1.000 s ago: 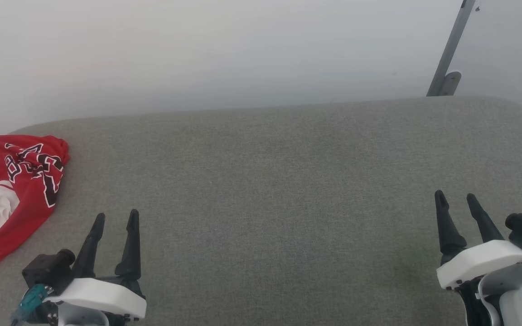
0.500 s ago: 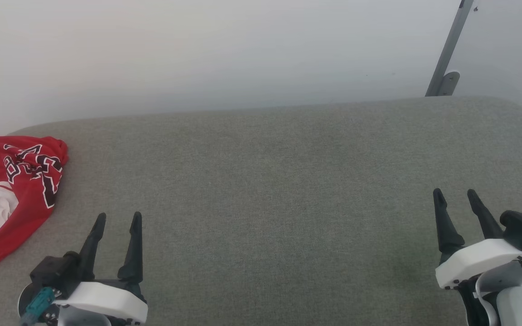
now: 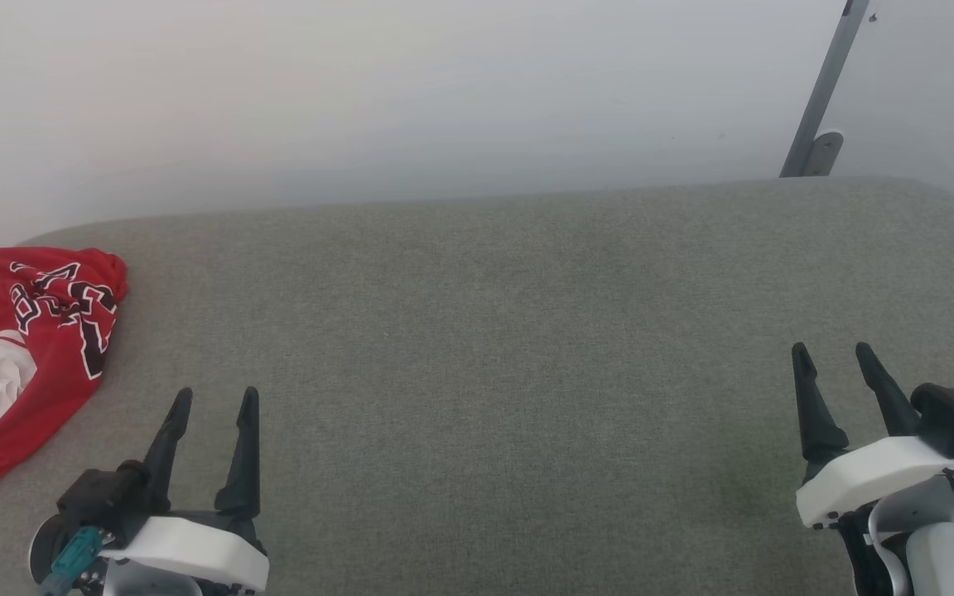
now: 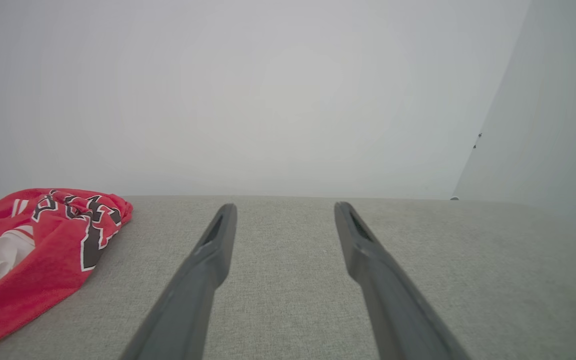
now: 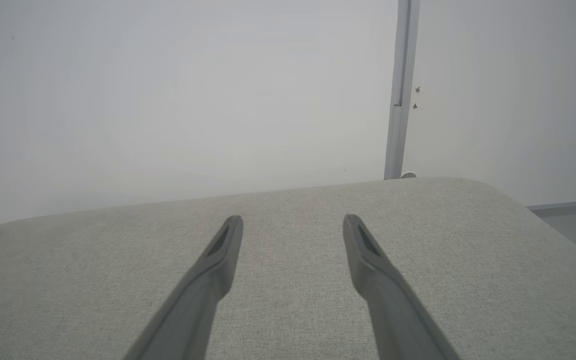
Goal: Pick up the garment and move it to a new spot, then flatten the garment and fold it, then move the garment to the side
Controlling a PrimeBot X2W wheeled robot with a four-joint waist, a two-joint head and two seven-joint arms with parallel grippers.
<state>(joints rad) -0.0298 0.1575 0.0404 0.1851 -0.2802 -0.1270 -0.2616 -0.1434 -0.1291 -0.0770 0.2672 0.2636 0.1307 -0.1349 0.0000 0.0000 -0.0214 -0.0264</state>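
Shifting only slightly since a second ago: left gripper (image 3: 216,391), its white wrist housing sitting a touch lower in the head view and its black camera block drawing nearer the fingers; right gripper (image 3: 831,346), its tips edging a little higher; red basketball jersey (image 3: 21,364) staying where it was; item one, left gripper: hanging at the lower left of the head view over the grey fabric surface (image 3: 477,331), its two long dark fingers (image 4: 208,270) standing apart with bare fabric showing between them, gripping nothing; item two, right gripper: hanging at the lower right, fingers likewise standing wide, holding nothing, tips pointing toward the far edge of the surface; item three, red basketball jersey: lying crumpled at the far left end of the surface, running partly off the head view's left edge; white inside showing in a patch near its middle; black white-edged lettering creasing across the upper fold, too rumpled to read; white stripes peeking at the upper left; resting to the left of the left gripper, near but not touching it, and well apart from the right gripper; item four, white wall (image 3: 361,99): rising behind the surface; item five, grey metal post (image 3: 825,91): slanting up the wall behind the far right corner.
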